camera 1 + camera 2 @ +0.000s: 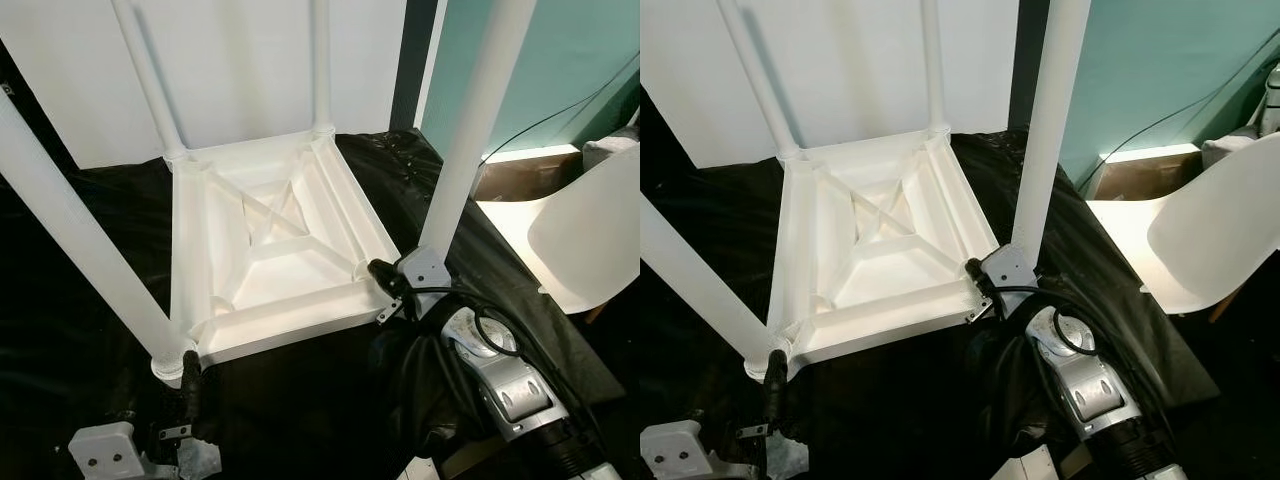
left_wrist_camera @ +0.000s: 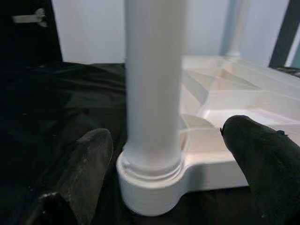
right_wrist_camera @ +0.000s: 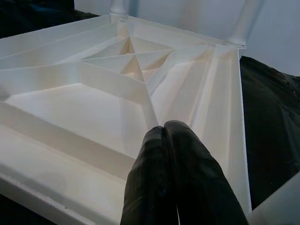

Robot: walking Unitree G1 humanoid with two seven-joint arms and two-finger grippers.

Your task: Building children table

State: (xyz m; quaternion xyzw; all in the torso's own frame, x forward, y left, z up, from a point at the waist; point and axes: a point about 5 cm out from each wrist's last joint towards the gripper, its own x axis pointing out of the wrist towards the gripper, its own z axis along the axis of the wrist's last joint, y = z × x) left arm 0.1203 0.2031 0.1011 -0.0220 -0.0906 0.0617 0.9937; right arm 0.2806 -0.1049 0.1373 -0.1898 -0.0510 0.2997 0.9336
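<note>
One white table (image 1: 270, 240) lies upside down on a black sheet (image 1: 90, 260), four legs (image 1: 70, 240) rising from its corners. The left pincer (image 2: 164, 159) stands apart, straddling the near-left leg's base. The right pincer (image 3: 171, 173), fingers together, rests over the table's near-right rim. A white chair (image 1: 590, 240) stands well right of the table.

We are in a room of a home: a white wall (image 1: 250, 60) beside a teal wall (image 1: 580, 50), a white chair (image 1: 590, 235), and a black sheet (image 1: 300, 400) spread over a work table.
</note>
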